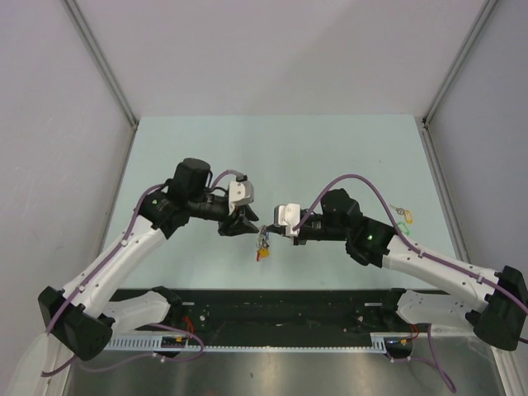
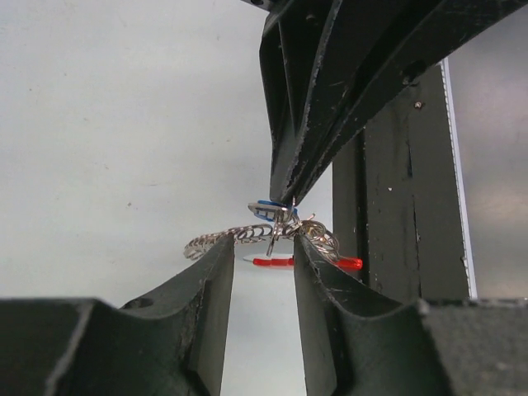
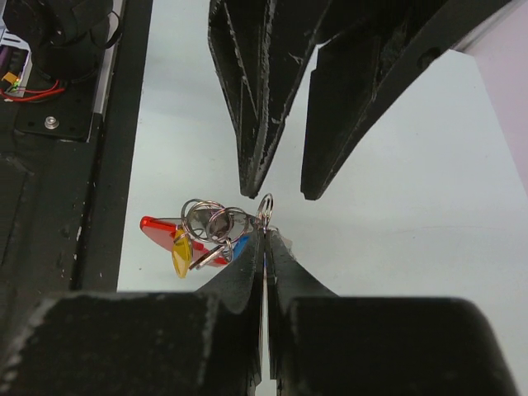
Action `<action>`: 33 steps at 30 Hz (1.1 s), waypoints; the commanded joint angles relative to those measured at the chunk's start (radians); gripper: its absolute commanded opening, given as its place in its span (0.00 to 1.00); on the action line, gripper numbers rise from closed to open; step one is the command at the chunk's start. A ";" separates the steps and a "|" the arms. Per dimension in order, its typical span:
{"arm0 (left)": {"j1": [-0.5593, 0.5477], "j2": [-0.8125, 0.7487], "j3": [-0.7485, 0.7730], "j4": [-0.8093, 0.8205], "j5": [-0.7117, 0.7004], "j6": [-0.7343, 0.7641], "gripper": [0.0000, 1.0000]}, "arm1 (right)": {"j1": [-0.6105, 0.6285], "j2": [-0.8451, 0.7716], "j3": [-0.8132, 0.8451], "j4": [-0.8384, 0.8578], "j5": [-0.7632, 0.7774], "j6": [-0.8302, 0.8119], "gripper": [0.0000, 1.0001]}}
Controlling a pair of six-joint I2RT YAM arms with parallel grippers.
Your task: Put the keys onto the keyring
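Here right gripper (image 3: 266, 241) clamps keyring (image 3: 265, 205); left gripper (image 3: 280, 195) parted just beside; keys (image 3: 183, 252) hang far from table (image 1: 330, 148) edges.

We find both arms reaching forward and bent inward, so that the two grippers meet tip to tip between them. The left arm (image 1: 124, 247) rises from its base at the lower left, and its wrist lies roughly level, pointing right. The left gripper (image 1: 250, 227) has its fingers (image 2: 210, 305) parted, with a clear gap between them. The right arm (image 1: 429, 266) mirrors this pose, pointing left. The right gripper (image 1: 271, 231) has both fingers pressed flat together, their tips just short of the left fingertips.
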 commanded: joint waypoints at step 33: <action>0.098 -0.203 -0.252 0.608 -0.078 -0.538 0.00 | -0.015 -0.027 0.052 0.003 0.007 -0.015 0.00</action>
